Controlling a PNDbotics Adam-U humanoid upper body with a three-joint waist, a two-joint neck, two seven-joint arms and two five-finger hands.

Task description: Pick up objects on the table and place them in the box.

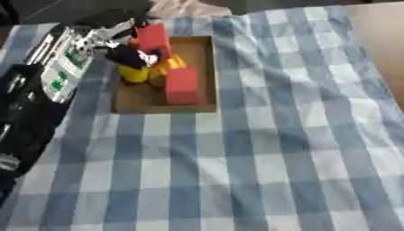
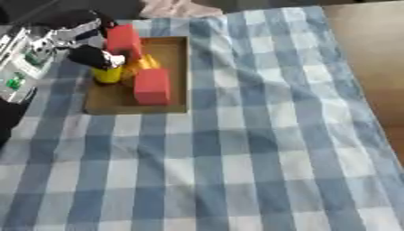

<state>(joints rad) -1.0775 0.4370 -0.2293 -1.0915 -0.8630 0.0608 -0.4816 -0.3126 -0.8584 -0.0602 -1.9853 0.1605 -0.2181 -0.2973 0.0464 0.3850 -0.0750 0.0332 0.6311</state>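
The left hand (image 1: 130,55) reaches in from the far left and sits over the left side of the box (image 1: 201,106), its dark fingers round a red block, above a yellow object (image 1: 134,74). That yellow object stands upright inside the box against its left wall, directly under the hand. The arm (image 1: 67,63) runs back from the hand toward the left edge, silver and white with green markings, lying low across the cloth beside the box.

Between the hand's fingers, over the far end of the box, is the red block (image 1: 152,37). A second red block (image 1: 182,85) stands in the middle of the box, to the right of the yellow object and slightly nearer. Between the two red blocks is an orange-yellow piece (image 1: 170,63), touching the hand's right side; its shape is too blurred to make out.

The box is a shallow brown tray resting on a blue and white checked tablecloth (image 1: 260,158), at the far left of the table.

The right hand shows in neither view.
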